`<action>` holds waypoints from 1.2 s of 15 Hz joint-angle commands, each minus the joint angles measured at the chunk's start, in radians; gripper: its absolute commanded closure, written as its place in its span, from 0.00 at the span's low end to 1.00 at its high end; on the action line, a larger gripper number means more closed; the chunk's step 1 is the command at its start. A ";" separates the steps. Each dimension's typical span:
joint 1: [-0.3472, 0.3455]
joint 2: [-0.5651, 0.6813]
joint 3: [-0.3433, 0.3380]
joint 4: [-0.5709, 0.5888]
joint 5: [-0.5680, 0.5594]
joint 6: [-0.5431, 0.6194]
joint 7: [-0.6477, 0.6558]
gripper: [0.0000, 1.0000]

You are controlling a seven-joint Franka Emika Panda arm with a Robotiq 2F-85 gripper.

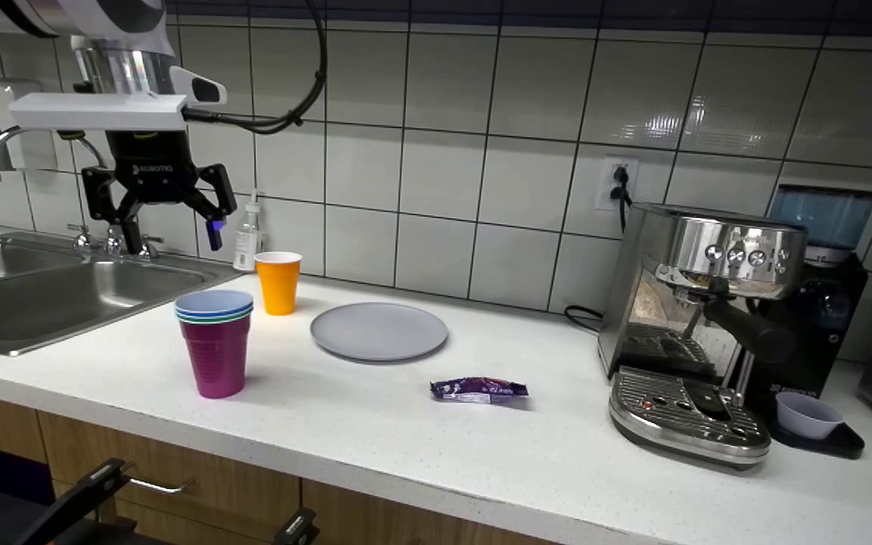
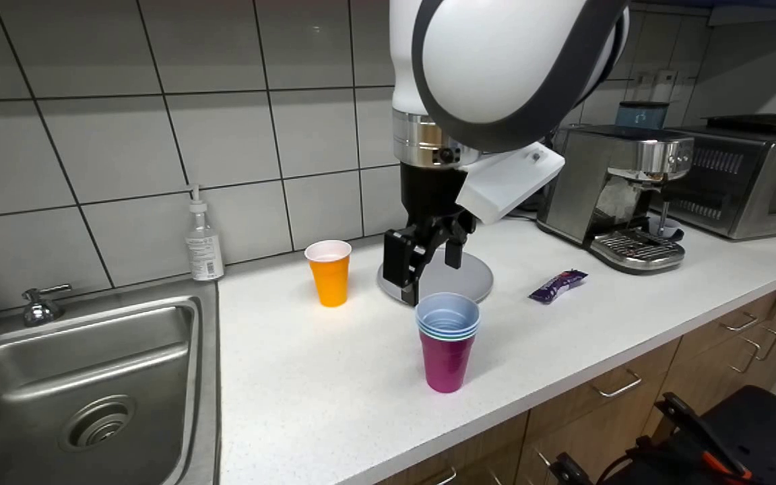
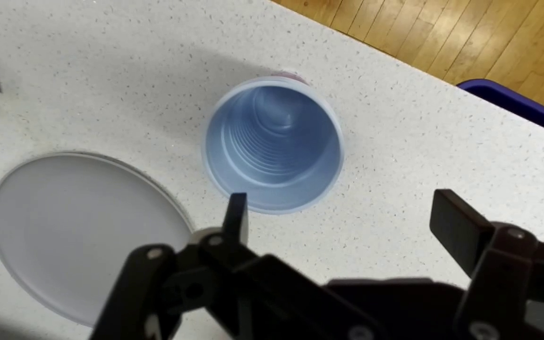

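Tool (image 1: 173, 239), jaws spread wide, near stacked cups (image 1: 214, 348)

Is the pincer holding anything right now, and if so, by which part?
Nothing is held: the pincer stands open, and the stacked cups rest on the counter.

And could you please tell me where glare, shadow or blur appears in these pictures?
In an exterior view, streaky glare on the wall tiles; in both exterior views, bright reflections in the steel sink; in the wrist view, a soft shadow beside the cup stack, and the tool dark and slightly soft-edged.
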 commanded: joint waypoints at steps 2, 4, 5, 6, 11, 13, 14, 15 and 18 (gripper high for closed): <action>-0.011 -0.023 0.004 -0.012 -0.013 0.004 0.010 0.00; -0.008 -0.025 0.001 -0.008 -0.006 -0.001 0.003 0.00; -0.007 -0.024 -0.001 -0.004 -0.002 -0.002 0.000 0.00; -0.007 -0.021 -0.002 0.001 0.000 -0.004 -0.001 0.00; -0.014 -0.003 -0.018 0.031 0.004 -0.006 -0.011 0.00; -0.017 0.004 -0.030 0.052 0.006 -0.007 -0.021 0.00; -0.020 0.008 -0.034 0.062 0.005 -0.007 -0.023 0.00; -0.021 0.014 -0.040 0.075 0.007 -0.009 -0.032 0.00; -0.022 0.024 -0.063 0.106 0.018 -0.016 -0.072 0.00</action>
